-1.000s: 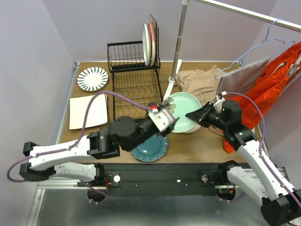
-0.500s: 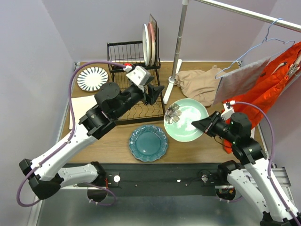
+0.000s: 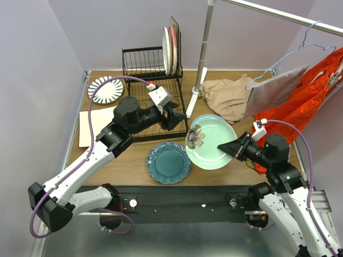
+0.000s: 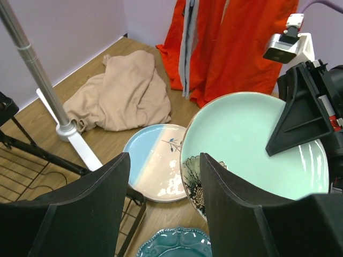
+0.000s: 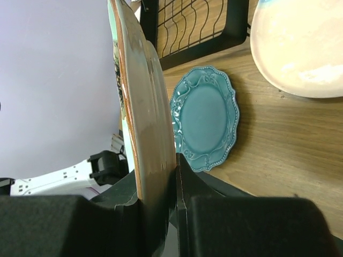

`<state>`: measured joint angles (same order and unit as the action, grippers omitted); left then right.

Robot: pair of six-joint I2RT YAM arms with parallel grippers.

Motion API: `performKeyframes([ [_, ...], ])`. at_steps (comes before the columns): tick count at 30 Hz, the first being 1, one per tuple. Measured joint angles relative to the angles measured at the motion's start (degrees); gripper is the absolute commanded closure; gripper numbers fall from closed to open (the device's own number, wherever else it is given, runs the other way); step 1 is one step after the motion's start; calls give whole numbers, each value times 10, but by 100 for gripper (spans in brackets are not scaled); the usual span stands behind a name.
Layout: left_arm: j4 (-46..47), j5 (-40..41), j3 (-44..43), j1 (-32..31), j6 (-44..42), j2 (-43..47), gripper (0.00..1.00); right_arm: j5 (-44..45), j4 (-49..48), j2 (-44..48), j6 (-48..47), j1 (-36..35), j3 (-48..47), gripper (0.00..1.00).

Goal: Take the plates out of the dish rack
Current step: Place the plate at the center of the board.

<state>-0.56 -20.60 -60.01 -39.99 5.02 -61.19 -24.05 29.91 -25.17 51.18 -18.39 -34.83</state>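
Your right claw (image 3: 229, 145) pinches the green plate (image 3: 213, 140), your left claw (image 3: 173, 114) is open, and more plates (image 3: 170, 44) wait in the rack (image 3: 141, 64).

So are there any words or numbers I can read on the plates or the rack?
None that can be read.
The pale green plate in the right gripper shows only a flower picture, no letters.
The teal plate and the dish rack carry no writing.
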Motion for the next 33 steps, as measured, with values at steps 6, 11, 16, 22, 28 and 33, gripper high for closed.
performKeyframes([
  [6, 18, -41, 10, 7, 9, -1, 37, -9, 0, 20, -3, 0, 2, 99],
  [11, 24, -63, 10, 7, 11, -10, 37, -10, 0, 45, -3, 0, 3, 99],
  [16, 40, -100, 23, 7, 14, -15, 37, -16, 0, 40, -7, 0, 3, 99],
  [22, 52, -129, 28, 7, 19, -32, 36, -27, 0, 29, -14, 0, 3, 99],
  [28, 47, -138, 28, 7, 17, -55, 36, -32, 0, 30, -17, 0, 3, 99],
  [33, 43, -123, 28, 8, 15, -57, 33, -30, 0, 42, -17, 0, 2, 99],
])
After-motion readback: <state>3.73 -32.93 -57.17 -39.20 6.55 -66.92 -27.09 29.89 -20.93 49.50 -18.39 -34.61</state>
